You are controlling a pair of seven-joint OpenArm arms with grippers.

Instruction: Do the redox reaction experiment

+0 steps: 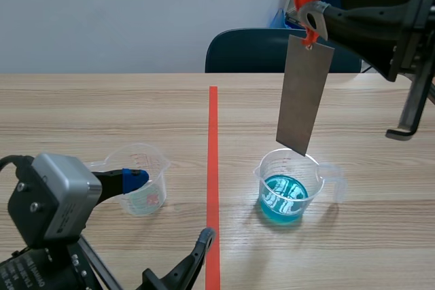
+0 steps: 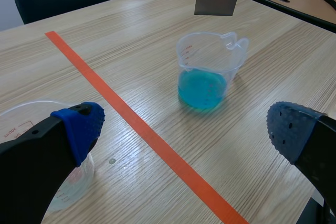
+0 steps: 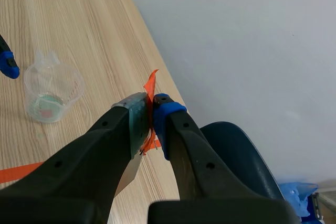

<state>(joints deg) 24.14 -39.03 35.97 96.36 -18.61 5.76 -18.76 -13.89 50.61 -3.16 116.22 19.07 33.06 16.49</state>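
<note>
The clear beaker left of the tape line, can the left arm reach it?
Probably yes: the left gripper is open, one finger pad already beside the clear beaker, with nothing between them.

The black left robot arm sits low at the front with its left gripper (image 2: 186,129) spread wide, fingers (image 2: 79,127) far apart, and the black right robot arm is up high with its right gripper (image 3: 151,109) pinched tight on a small orange tape tab (image 3: 151,81).
</note>
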